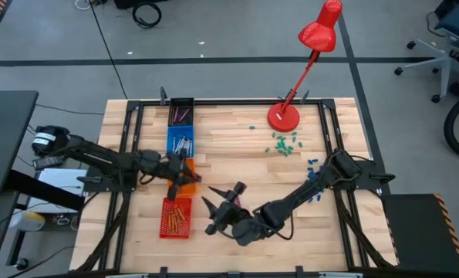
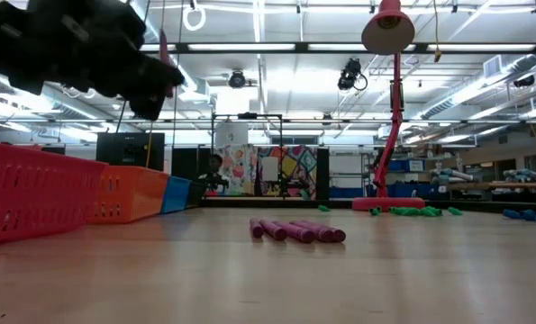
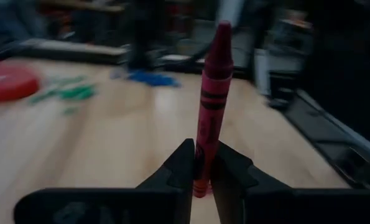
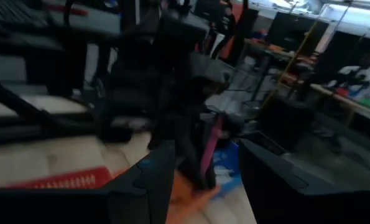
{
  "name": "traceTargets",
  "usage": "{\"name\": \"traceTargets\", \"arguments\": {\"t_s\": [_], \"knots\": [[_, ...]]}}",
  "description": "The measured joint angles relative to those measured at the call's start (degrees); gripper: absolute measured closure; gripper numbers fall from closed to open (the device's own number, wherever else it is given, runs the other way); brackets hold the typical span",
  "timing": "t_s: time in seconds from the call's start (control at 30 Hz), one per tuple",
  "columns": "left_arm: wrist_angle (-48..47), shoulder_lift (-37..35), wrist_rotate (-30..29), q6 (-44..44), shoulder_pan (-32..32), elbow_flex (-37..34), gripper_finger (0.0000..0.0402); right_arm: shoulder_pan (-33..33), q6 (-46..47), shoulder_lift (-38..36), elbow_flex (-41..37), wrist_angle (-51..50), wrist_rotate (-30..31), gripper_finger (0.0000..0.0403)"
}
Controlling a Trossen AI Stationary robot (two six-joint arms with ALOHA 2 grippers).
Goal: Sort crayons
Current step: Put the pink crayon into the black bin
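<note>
Crayon in hand: my left claw (image 3: 198, 163) is pinched tight on a magenta crayon (image 3: 211, 99), gripping it low so most of the stick pokes out past my fingertips, and I'm up above the row of bins, over the orange bin (image 1: 187, 171). Best play, I reckon, is to carry it to the black bin (image 1: 182, 113) where the other pink ones lie, go low, then let go so it can't bounce out. My right claw (image 1: 217, 208) hangs spread wide and empty near the remaining magenta crayons (image 2: 296, 231) mid-bench.
</note>
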Motion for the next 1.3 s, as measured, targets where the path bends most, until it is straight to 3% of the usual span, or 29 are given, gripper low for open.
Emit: {"name": "traceTargets", "arguments": {"t_s": [0.1, 0.33, 0.5, 0.7, 0.93, 1.3], "knots": [[-7.0, -4.7, -1.5, -3.4, 5.1, 0.0, 0.0351, 0.4, 5.6, -0.3, 0.0, -6.4, -0.2, 0.0224], [-12.2, -11.6, -1.6, -10.5, 16.5, 0.0, 0.035, -3.4, 28.3, -0.3, 0.0, -27.0, -15.4, 0.0225], [-21.6, -12.1, 0.4, -10.6, 24.2, 3.0, 0.035, -5.8, 35.1, -0.3, 0.0, -34.2, -21.5, 0.0225], [-39.2, -11.2, 0.4, -6.2, 34.0, 11.0, 0.035, -6.4, 34.7, -0.3, -3.3, -29.1, -22.3, 0.0225], [-40.4, -6.9, 1.0, -4.7, 44.3, 13.9, 0.035, -6.3, 30.0, -0.3, -6.6, -19.9, -23.9, 0.0225], [-42.7, 10.1, 2.9, -1.9, 54.1, 21.2, 0.035, -6.3, 28.5, -0.3, -6.6, -16.8, -30.3, 0.0225]]}}
